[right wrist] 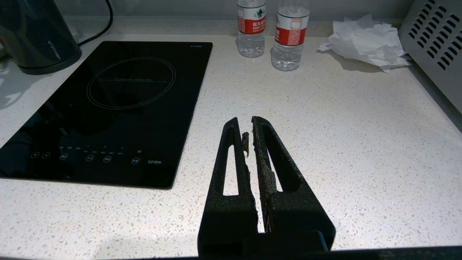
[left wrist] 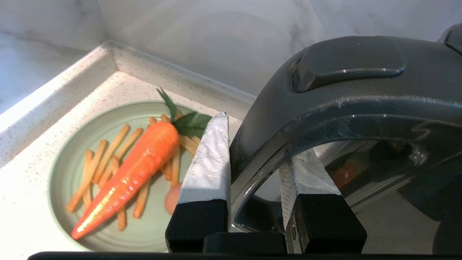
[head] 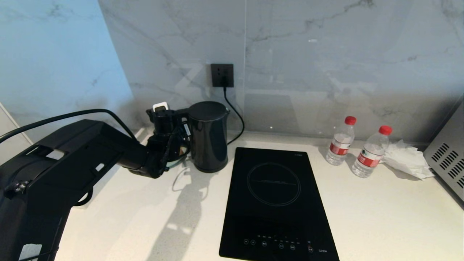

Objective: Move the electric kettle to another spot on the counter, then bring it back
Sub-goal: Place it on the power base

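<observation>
Grey-veined marble wall (head: 326, 54) backs an off-white speckled bench (head: 380, 217), with the black induction hob (head: 275, 203) set flat in it as the landmark. To the right of the hob, at the bench's edge, stands a silver appliance with vent slots (head: 447, 159). On the other side of the hob the left arm (head: 65, 170) reaches in toward the electric kettle (head: 209, 136), which stands upright on the bench just beyond the hob's far left corner, close to the wall. Its long axis is vertical, lid up; the small spout points right, along the wall toward the hob's side, and the loop handle faces away from the hob, toward the arm. A black cord (head: 235, 119) runs from the socket down behind the kettle.

The left claw (left wrist: 254, 159) is clamped on the kettle's handle, one taped finger outside the loop and one inside it. Whether the kettle's foot is clear of the bench is hard to judge from here.

Beyond the kettle from the hob, in the wall corner, lies a green plate (left wrist: 72, 151) with a carrot (left wrist: 137, 169) and light orange sticks (left wrist: 108, 151).

Right of the hob stand two water bottles (head: 340, 145) with red caps, then crumpled white paper (head: 406, 159).

The right claw (right wrist: 249, 144) hangs over bare bench right of the hob, its fingers nearly together on nothing.
</observation>
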Tool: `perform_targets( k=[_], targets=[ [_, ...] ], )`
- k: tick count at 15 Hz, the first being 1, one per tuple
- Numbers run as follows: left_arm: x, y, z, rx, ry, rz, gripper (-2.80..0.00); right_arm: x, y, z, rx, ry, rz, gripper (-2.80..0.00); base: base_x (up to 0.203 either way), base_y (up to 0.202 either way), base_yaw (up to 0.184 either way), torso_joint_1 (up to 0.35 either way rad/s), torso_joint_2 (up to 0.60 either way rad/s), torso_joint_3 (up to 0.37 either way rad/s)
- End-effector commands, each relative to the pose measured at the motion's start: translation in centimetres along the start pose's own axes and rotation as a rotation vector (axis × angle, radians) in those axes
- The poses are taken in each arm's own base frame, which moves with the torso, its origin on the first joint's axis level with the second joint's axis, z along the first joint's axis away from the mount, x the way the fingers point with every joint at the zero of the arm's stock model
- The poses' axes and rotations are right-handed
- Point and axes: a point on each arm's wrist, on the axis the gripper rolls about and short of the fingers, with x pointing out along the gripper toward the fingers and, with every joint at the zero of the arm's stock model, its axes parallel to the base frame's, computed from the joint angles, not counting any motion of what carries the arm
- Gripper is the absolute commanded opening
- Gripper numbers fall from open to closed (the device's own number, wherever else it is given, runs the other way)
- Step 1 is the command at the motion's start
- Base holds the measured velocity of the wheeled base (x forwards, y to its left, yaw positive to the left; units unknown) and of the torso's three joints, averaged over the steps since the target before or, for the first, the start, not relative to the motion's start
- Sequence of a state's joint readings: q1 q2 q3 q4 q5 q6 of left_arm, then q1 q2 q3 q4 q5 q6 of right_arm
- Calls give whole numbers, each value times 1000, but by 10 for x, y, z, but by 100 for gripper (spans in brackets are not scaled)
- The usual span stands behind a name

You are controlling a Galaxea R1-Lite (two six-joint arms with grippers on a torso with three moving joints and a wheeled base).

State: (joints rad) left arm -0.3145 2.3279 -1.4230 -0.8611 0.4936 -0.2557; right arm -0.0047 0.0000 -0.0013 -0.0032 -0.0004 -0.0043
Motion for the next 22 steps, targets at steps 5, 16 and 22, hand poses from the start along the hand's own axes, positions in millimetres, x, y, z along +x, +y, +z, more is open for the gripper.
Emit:
perform_targets(
  k=[5, 16, 22],
  targets=[
    [-2, -3, 0, -6, -5, -5, -280, 0, 0, 0, 0, 0, 1, -280, 0, 0, 0, 0, 0, 0],
    [-17, 8, -19, 50, 76, 11, -280, 0, 0, 0, 0, 0, 1, -280, 0, 0, 0, 0, 0, 0],
    [-23, 2, -19, 140, 76, -10, 0, 0, 0, 0, 0, 0, 1, -280, 0, 0, 0, 0, 0, 0]
  ],
)
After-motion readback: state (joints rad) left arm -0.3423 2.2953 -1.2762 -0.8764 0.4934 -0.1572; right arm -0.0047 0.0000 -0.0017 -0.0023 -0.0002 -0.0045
